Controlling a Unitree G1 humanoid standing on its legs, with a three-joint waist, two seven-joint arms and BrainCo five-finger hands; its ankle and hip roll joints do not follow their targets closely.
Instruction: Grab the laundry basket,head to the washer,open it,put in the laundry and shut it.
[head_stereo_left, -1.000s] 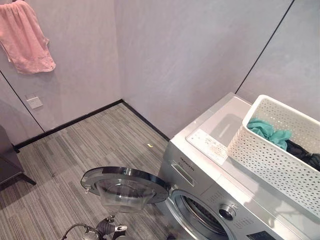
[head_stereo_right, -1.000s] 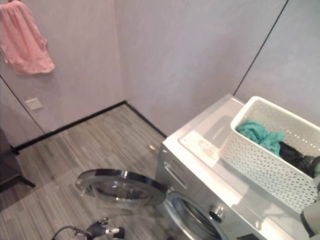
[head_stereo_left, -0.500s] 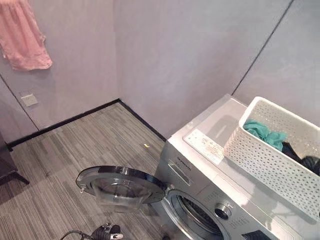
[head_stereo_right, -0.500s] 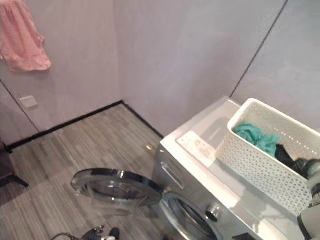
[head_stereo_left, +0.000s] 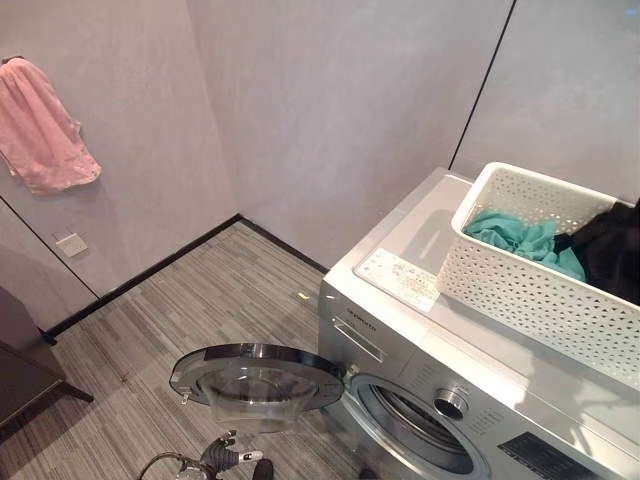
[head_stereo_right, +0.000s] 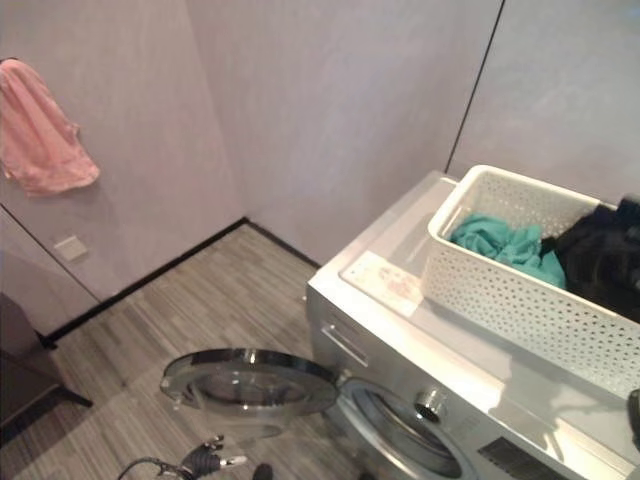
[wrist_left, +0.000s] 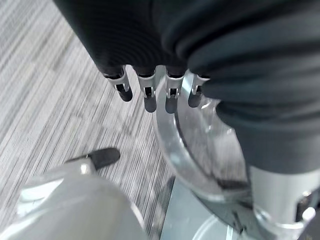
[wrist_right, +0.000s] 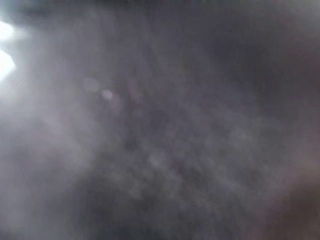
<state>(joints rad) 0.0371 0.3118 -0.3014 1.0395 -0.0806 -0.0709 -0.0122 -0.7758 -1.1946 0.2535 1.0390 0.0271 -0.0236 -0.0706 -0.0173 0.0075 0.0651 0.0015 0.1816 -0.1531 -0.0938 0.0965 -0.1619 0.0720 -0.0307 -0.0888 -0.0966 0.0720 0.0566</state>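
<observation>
The washer (head_stereo_left: 420, 400) is showing smooth, silvery metal-look panels with a satin sheen, and its door (head_stereo_left: 258, 376) is gleaming with a chrome rim round clear glass. The basket (head_stereo_left: 520, 285) is looking like white perforated plastic, holding soft teal cloth (head_stereo_left: 515, 240) and matt black cloth (head_stereo_left: 612, 250). The floor (head_stereo_left: 200, 300) is showing matt, streaked grey wood-look planks, and a pink towel (head_stereo_left: 40, 125) is hanging soft on the matt wall (head_stereo_left: 330, 110).

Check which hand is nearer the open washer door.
Left. The left hand hangs just beside the open door rim, fingers straight. The right hand is lifting the dark laundry out of the basket atop the washer, well clear.
</observation>
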